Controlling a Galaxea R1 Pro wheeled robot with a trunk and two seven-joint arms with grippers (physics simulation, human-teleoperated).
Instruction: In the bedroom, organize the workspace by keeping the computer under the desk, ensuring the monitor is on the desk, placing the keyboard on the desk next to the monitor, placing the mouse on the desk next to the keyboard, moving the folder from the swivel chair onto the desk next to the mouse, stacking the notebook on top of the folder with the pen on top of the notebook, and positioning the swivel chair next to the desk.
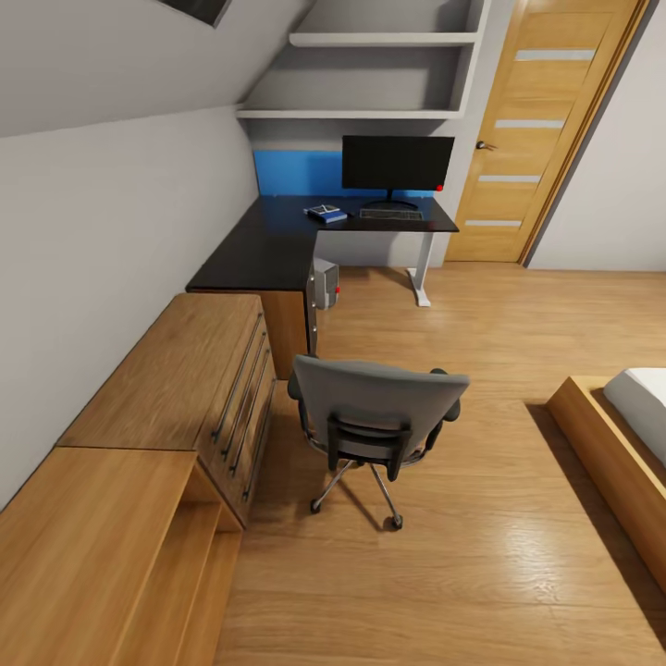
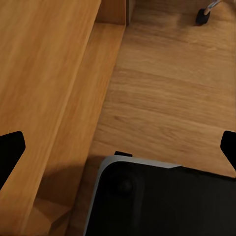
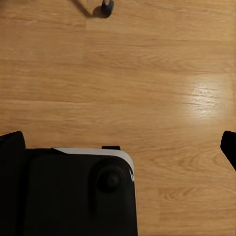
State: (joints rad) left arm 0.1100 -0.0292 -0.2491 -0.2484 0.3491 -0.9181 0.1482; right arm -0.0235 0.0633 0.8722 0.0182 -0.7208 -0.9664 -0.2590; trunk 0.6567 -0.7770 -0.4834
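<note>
We look down a bedroom toward the black L-shaped desk (image 1: pixel 268 250) in the far corner. The monitor (image 1: pixel 398 164) stands upright on it against the blue wall panel (image 1: pixel 296 172), and the keyboard (image 1: pixel 390 214) lies just in front of its stand. To the left of the keyboard the blue folder (image 1: pixel 326 215) lies flat on the desktop with something pale on top; it is too small for us to tell what. We cannot make out the mouse at this size. The computer (image 1: pixel 325 282) sits on the floor under the desk, its red light facing the room.

The swivel chair (image 1: pixel 375 407) stands on the wood floor (image 1: pixel 462 555) well apart from the desk, its grey back toward us, beside the light-wood chest (image 1: pixel 199 379) with bar handles. A wooden door (image 1: pixel 541 129) is at the far right, and a bed corner (image 1: pixel 620 435) shows at the right edge.

In the left wrist view the left gripper (image 2: pixel 118 150) hangs with its 2 dark fingertips (image 2: pixel 11 152) spread wide, empty, over the floor beside a wooden cabinet (image 2: pixel 44 73). In the right wrist view the right gripper (image 3: pixel 120 147) is likewise spread and empty above the floor, with a chair castor (image 3: pixel 107 7) ahead.
</note>
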